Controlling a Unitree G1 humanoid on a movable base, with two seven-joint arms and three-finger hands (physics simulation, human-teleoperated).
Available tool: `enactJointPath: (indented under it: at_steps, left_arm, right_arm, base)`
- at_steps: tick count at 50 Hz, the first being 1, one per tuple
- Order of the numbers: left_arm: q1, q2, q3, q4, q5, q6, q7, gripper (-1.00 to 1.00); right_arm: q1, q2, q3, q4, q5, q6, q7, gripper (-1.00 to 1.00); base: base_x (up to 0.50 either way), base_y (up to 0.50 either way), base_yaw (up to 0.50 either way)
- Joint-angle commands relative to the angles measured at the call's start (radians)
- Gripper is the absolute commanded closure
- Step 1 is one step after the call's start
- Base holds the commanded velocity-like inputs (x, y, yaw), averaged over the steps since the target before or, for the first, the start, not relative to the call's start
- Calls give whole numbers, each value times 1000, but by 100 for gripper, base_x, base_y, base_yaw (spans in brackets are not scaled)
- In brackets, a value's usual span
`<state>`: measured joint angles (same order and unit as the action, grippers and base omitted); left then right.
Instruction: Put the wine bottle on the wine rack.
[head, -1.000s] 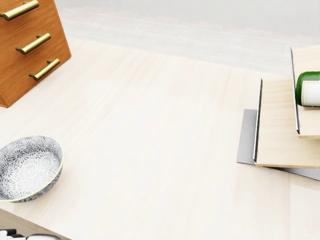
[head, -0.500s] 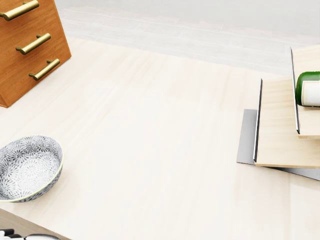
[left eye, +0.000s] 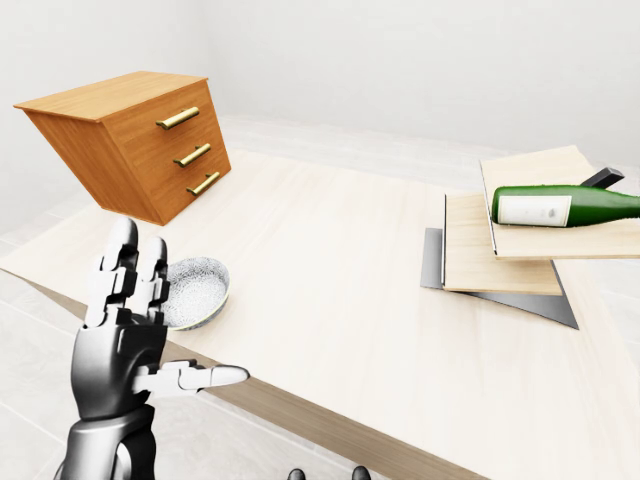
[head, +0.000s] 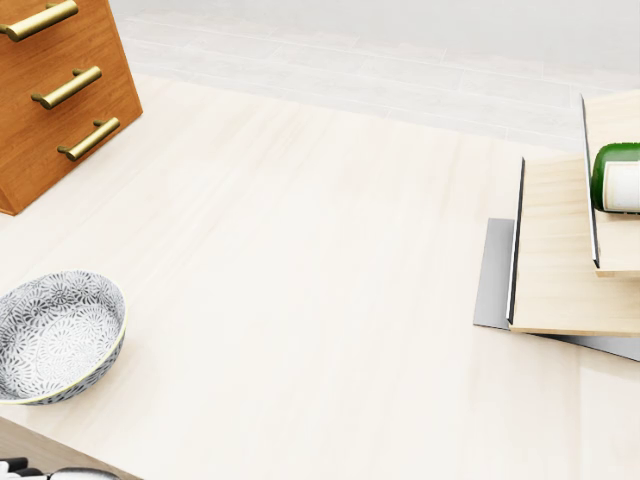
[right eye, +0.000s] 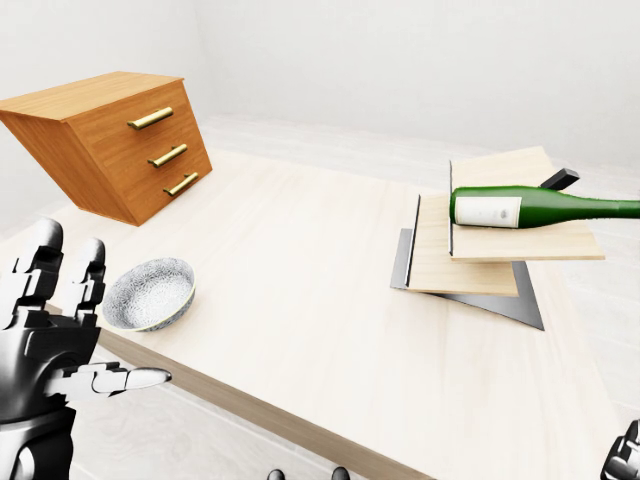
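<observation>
A green wine bottle (left eye: 560, 205) with a white label lies on its side on the upper board of the wine rack (left eye: 495, 262), a stepped stack of pale wooden boards on a grey metal base, at the right of the table. Only its bottom end shows at the right edge of the head view (head: 615, 178). My left hand (left eye: 150, 320) is raised at the lower left, below the table's near edge, far from the bottle. Its fingers are spread upright and the thumb points right; it is empty. A sliver of my right hand (right eye: 628, 458) shows at the bottom right corner.
A grey patterned bowl (left eye: 195, 290) sits near the table's (left eye: 330, 280) left near edge, just beyond my left hand. A tilted wooden chest (left eye: 140, 140) with three brass-handled drawers stands at the upper left. Pale floor and white walls lie beyond.
</observation>
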<state>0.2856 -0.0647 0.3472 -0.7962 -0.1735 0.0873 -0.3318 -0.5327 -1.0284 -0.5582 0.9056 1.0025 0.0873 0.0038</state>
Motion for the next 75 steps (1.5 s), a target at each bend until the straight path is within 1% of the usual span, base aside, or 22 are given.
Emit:
enactJointPath:
  at_steps: [1,5,18,21,27,33,34,40,50,56,59,60,67,71,75]
  left_arm:
    - [4,-2,-4,-8,1,0,1,-100]
    - [4,-2,-4,-14,0,0,1,-100]
    - [-1,-1,-3,-13,0,0,1,-100]
    - [-4,1,-3,-9,1,0,1,-100]
    - [-2,0,-2,-4,1,0,0,-100]
    - [-1,1,0,-4,-2,0,-1,-100]
    - [-1,1,-2,-5,0,0,-1,-100]
    - [0,0,-1,-8,-1,0,0,-100]
    - [2,-1,-5,-6,3,0,0,-100]
    - [4,-2,-6,-12,3,0,0,-100]
    - [6,-3,-6,-16,2,0,0,-100]
    - [6,-3,-6,-16,1,0,0,-100]
    - [7,-4,-5,-9,1,0,-3,-100]
    - [8,-4,-6,-17,2,0,-1,-100]
    - [8,-4,-6,-25,2,0,0,-100]
  right_arm:
    - [70,-17,-48,-83,41,0,-15,-100]
    - [83,-19,-60,-110,53,0,-26,-100]
    - [105,-50,-115,-263,119,0,-112,-100]
    - [98,-58,-117,-281,129,0,-126,-100]
    - [82,-84,-131,-372,173,0,-189,-100]
    - [67,-103,-125,-427,197,0,-225,-100]
    - [54,-109,-127,-452,214,0,-247,-100]
    - [39,-127,-131,-524,259,0,-304,-100]
    - [-5,-178,-111,-630,359,0,-403,-100]
    - [-33,-228,-84,-664,408,0,-421,-100]
    - [-28,-257,-60,-678,385,0,-415,-100]
    - [-46,-256,-63,-672,413,0,-419,-100]
    - [-40,-276,-62,-710,443,0,-435,-100]
    - [-53,-297,-61,-753,502,0,-472,-100]
    - [-78,-343,-46,-795,582,0,-526,-100]
  base:
    - [0,0,0]
    - [0,0,0]
    - [0,0,0]
    - [0,0,0]
    - [0,0,0]
    - [0,0,0]
    - [0,0,0]
    - [0,0,0]
    - [0,0,0]
    - [0,0,0]
    - [0,0,0]
    - [0,0,0]
    - [0,0,0]
    - [0,0,0]
    - [0,0,0]
